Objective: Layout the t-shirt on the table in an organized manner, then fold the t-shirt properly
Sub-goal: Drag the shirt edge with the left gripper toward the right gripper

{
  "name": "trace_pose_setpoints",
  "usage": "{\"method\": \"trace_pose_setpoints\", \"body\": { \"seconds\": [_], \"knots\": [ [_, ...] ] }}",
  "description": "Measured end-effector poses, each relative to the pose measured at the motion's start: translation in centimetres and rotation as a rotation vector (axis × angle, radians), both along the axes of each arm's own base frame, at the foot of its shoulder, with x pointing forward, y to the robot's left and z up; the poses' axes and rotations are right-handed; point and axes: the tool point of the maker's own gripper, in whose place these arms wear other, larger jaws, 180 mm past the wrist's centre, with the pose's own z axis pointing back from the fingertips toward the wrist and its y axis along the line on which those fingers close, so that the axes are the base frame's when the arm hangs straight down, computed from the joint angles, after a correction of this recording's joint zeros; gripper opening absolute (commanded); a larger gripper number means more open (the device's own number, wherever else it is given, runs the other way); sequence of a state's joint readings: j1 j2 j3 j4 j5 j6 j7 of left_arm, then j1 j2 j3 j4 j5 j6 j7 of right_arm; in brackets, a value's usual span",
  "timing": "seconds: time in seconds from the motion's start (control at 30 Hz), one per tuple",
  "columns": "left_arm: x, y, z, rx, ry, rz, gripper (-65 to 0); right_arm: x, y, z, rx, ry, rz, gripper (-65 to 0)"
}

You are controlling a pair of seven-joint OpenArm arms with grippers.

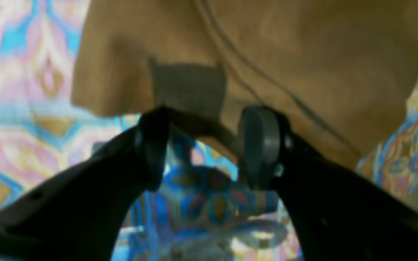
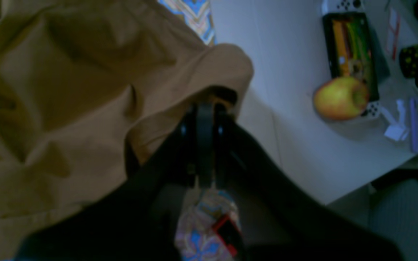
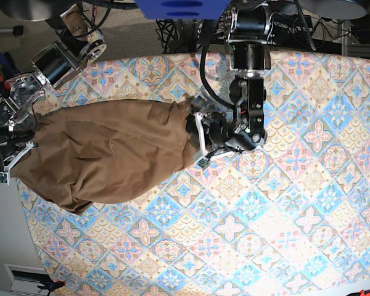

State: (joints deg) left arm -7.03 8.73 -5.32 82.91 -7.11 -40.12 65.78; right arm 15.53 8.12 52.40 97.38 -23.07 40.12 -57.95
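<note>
Left claw [image 1: 203,145] sits nearest, jaws apart, shirt [image 3: 105,154] edge just beyond them, not gripped. Right claw [image 2: 205,119] is clamped on a shirt fold at the tabletop [image 3: 283,203] edge. Shirt lies bunched on that side. Judgement: regrip a hem corner, pull both corners apart evenly, keep cloth low.
</note>
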Motion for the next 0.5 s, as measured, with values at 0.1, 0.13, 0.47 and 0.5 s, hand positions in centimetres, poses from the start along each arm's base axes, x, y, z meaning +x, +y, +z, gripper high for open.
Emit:
{"method": "trace_pose_setpoints", "body": {
  "seconds": [0.1, 0.13, 0.47, 0.5],
  "knots": [
    [-0.1, -0.3, -0.1, 0.015, -0.004, -0.020, -46.7, 0.4, 0.0, 0.4, -0.010, -0.030, 0.014, -65.0],
    [-0.4, -0.7, -0.1, 0.027, -0.007, -0.046, -53.9, 0.4, 0.1, 0.4, -0.007, -0.031, 0.015, -65.0],
    [1.5, -1.2, 3.7, 0.052, -0.142, -0.075, -65.0, 0.3, 0.1, 0.3, -0.006, -0.027, 0.013, -65.0],
    [2.3, -1.0, 5.2, 0.048, -0.194, -0.066, -65.0, 0.3, 0.0, 0.3, -0.006, -0.027, 0.012, -65.0]
  ]
}}
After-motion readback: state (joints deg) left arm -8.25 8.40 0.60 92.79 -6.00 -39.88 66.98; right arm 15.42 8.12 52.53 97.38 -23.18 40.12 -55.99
